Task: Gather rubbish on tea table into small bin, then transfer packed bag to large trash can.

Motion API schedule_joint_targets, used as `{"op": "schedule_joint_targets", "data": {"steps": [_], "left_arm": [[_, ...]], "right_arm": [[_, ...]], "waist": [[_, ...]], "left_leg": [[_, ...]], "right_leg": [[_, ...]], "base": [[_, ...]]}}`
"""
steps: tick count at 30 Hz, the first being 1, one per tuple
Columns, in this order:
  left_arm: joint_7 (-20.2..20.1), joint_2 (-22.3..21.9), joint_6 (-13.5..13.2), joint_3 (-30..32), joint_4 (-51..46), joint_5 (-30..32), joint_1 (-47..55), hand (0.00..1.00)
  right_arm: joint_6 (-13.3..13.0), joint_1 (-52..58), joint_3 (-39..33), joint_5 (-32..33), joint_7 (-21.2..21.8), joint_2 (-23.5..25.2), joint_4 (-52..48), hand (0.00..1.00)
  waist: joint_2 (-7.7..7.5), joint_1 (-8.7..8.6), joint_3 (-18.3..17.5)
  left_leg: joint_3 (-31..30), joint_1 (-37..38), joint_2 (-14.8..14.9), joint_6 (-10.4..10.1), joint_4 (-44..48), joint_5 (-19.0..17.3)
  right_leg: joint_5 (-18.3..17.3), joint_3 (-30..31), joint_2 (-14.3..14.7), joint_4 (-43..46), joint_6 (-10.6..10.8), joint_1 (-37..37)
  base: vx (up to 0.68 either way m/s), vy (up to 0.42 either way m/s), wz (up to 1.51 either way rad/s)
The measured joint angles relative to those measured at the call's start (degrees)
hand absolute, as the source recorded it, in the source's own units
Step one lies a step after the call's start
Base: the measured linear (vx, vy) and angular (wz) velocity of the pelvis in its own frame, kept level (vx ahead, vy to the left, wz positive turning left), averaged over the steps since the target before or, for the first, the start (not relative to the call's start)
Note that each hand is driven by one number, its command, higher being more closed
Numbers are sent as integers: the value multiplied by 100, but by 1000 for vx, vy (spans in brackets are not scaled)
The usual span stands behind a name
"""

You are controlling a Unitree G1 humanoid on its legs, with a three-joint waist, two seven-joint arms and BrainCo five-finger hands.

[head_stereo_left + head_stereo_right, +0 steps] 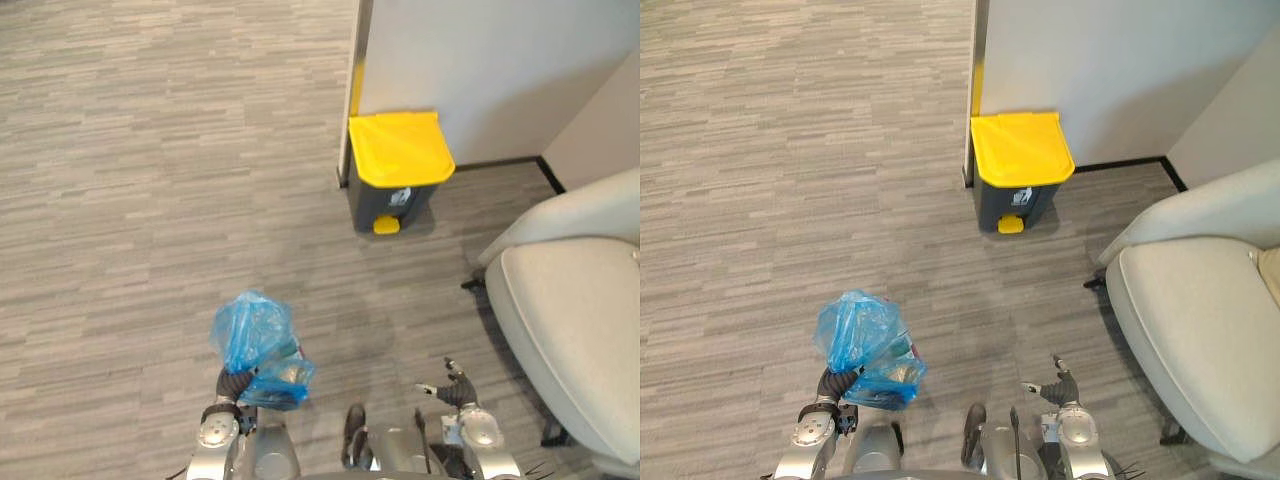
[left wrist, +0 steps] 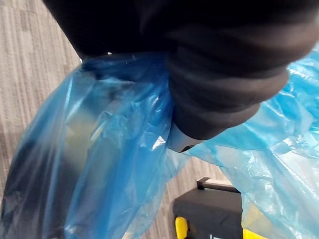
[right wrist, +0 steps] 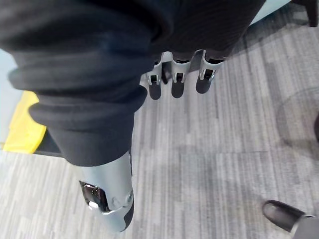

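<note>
A blue plastic bag (image 1: 255, 345) with rubbish inside is held off the floor at the lower left, bunched over my left hand (image 1: 232, 384), which is shut on it. The left wrist view has the blue plastic (image 2: 114, 164) wrapped close around that hand (image 2: 182, 142). The large trash can (image 1: 398, 160), dark grey with a shut yellow lid and a yellow pedal, stands ahead on the floor against a wall corner. My right hand (image 1: 452, 387) hangs at the lower right, open and holding nothing, its fingers (image 3: 174, 82) relaxed.
A pale grey armchair (image 1: 570, 320) stands at the right, close to my right arm. A white wall (image 1: 480, 60) rises behind the can. Grey striped flooring (image 1: 150, 180) stretches between me and the can.
</note>
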Motion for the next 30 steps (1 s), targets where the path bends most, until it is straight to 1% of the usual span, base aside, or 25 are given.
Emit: {"op": "schedule_joint_targets", "data": {"steps": [1, 2, 3, 4, 5, 6, 8, 9, 10, 11, 12, 13, 14, 15, 16, 18, 19, 20, 21, 22, 25, 26, 27, 29, 30], "left_arm": [[-2, -5, -1, 5, -73, 0, 47, 100], [-2, -12, -2, 6, -172, -2, 146, 100], [8, -57, -7, 47, -233, -5, 222, 100], [11, -74, -8, 59, -235, -5, 232, 100], [16, -50, 7, 73, -209, -7, 232, 100], [25, -14, -1, 92, -254, -6, 142, 100], [19, 4, 5, 90, -250, -5, 121, 100], [24, -2, 5, 66, -252, -5, 188, 100], [28, 14, 6, 11, -253, -6, 290, 100], [30, 78, 13, -59, -253, -6, 293, 100], [35, 170, 40, -133, -248, -5, 311, 100], [80, 209, 61, -199, -244, -5, 293, 100], [148, 249, 61, -182, -251, -7, 284, 100], [148, 278, 62, -167, -254, -7, 273, 100], [149, 339, 62, -148, -263, -9, 231, 100], [145, 411, 68, -135, -232, -9, 191, 100], [143, 417, 73, -86, -146, -16, 136, 100], [138, 468, 76, -11, -100, -35, 134, 100], [137, 431, 82, 20, -23, -67, 114, 100], [132, 302, 107, 23, 118, -75, 62, 100], [119, 152, 99, 18, 125, -74, -150, 100], [118, 37, 98, 18, 125, -75, -256, 100], [117, -51, 80, 21, 114, -78, -278, 100], [105, -115, 69, 11, 106, -80, -272, 100], [100, -152, 69, -1, 81, -80, -268, 100]], "right_arm": [[0, 3, 0, 0, 0, -5, -62, 0], [-5, -6, -8, 0, -10, -19, -121, 0], [-11, -23, -47, 0, -19, -43, -144, 0], [-14, -21, -54, -1, -28, -66, -137, 0], [17, -56, -47, -1, -30, 7, -14, 0], [-1, -7, -55, -6, -30, 27, -51, 0], [-5, -42, -103, -15, -33, 21, -54, 0], [-4, -44, -102, -24, -32, 25, -42, 0], [-8, -53, -96, -27, -27, 73, 1, 0], [-9, -16, -89, -46, -26, 113, 2, 0], [-5, 35, -61, -84, -20, 125, 8, 0], [4, 78, -39, -149, -20, 121, 7, 0], [6, 98, -30, -172, -19, 123, 5, 0], [5, 97, -30, -172, -20, 123, 1, 0], [2, 85, -37, -172, -22, 115, -6, 0], [-4, 39, -38, -170, -23, 111, 51, 0], [-4, -13, -51, -169, -25, 89, 187, 0], [-1, -36, -67, -165, -30, 71, 318, 0], [0, -6, -96, -163, -34, -3, 434, 0], [40, -144, -142, -158, -41, -138, 625, 0], [50, -204, -508, -151, -128, -200, 588, 0], [51, -55, -494, -143, -124, -257, 485, 0], [48, -19, -488, -108, -132, -245, 361, 0], [42, -23, -544, 9, -143, -163, 224, 0], [20, -21, -583, 57, -154, -118, 130, 0]], "waist": [[-14, 36, 7], [-16, 148, 7], [33, 250, -24], [83, 297, -48], [-69, 338, -83], [-253, 285, -197], [-293, 291, -219], [-304, 302, -217], [-288, 260, -211], [-283, 213, -203], [-285, 129, -202], [-294, 125, -190], [-267, 118, -174], [-249, 115, -163], [-225, 99, -149], [-209, 86, -132], [-230, 12, -141], [-295, -71, -181], [-284, -162, -168], [-26, -135, -218], [-9, -206, -213], [-18, -189, -205], [-34, -147, -190], [-43, -142, -187], [-67, -124, -192]], "left_leg": [[12, -155, -99, 35, -349, -22], [8, -313, -264, 6, -1122, -4], [-32, -287, -412, -287, -2519, 224], [-50, -270, -423, -241, -3016, 565], [103, -139, -549, 134, -3000, 637], [277, -117, -721, 318, -2948, 435], [454, -7, -777, 456, -2732, 198], [583, 265, -838, 494, -2763, 11], [627, 658, -903, 502, -2862, -234], [624, 894, -931, 522, -2897, -351], [621, 1123, -943, 549, -2880, -430], [632, 1432, -957, 557, -2921, -441], [636, 1830, -912, 559, -3136, -444], [636, 1954, -894, 559, -3225, -444], [632, 2208, -798, 433, -3377, -518], [579, 2453, -704, 285, -3532, -606], [501, 2598, -618, 212, -3591, -647], [407, 2726, -617, 51, -3595, -712], [253, 2815, -543, -73, -3573, -780], [56, 2799, -332, -173, -3514, -702], [-211, 2679, -455, -384, -3179, 101], [-267, 2382, -427, -397, -2379, 601], [-226, 1986, -239, -399, -1524, 726], [62, 1416, 30, -295, -934, -37], [272, 1096, 93, -189, -1127, -247]], "right_leg": [[-38, 123, -3, -73, 44, 130], [-121, 346, -30, -161, 152, 313], [-294, 607, -63, -158, 329, 460], [-387, 688, -34, -137, 407, 525], [-471, 831, -166, -126, 528, 605], [-491, 919, -391, -112, 586, 602], [-511, 996, -556, 245, 809, 588], [-521, 1080, -669, 884, 1168, 466], [-371, 1087, -793, 2117, 1941, 104], [-185, 1085, -871, 3007, 2167, -246], [-200, 1063, -954, 3827, 2146, -517], [-276, 922, -1053, 4446, 1984, -847], [-422, 561, -1183, 4532, 1669, -1208], [-488, 413, -1238, 4443, 1546, -1352], [-598, 81, -1306, 4087, 1345, -1654], [-565, -196, -1266, 3307, 1199, -1977], [-312, -221, -1166, 2392, 966, -2089], [452, -156, -981, 1307, 856, -2072], [1194, -83, -888, 1079, 683, -1950], [1160, -158, -687, 1054, 561, -1851], [716, -215, -874, 1342, 566, -1749], [590, -339, -924, 1141, 590, -1371], [578, -378, -931, 790, 609, -972], [581, -469, -898, 395, 613, -500], [588, -500, -915, 239, 626, -317]], "base": [[541, 157, -86], [457, 200, -109], [467, 229, -110], [523, 252, -95], [601, 239, -47], [610, 221, -34], [581, 211, -31], [648, 248, -51], [512, 182, -38], [491, 109, -7], [473, 32, 21], [554, -2, 18], [453, -28, 6], [548, -86, -3], [465, -98, -1], [431, -140, 8], [511, -245, 32], [544, -258, 44], [561, -245, 19], [520, -191, 7], [474, -180, 21], [394, -139, 45], [374, -114, 37], [318, -20, 13], [335, 56, 8]]}}
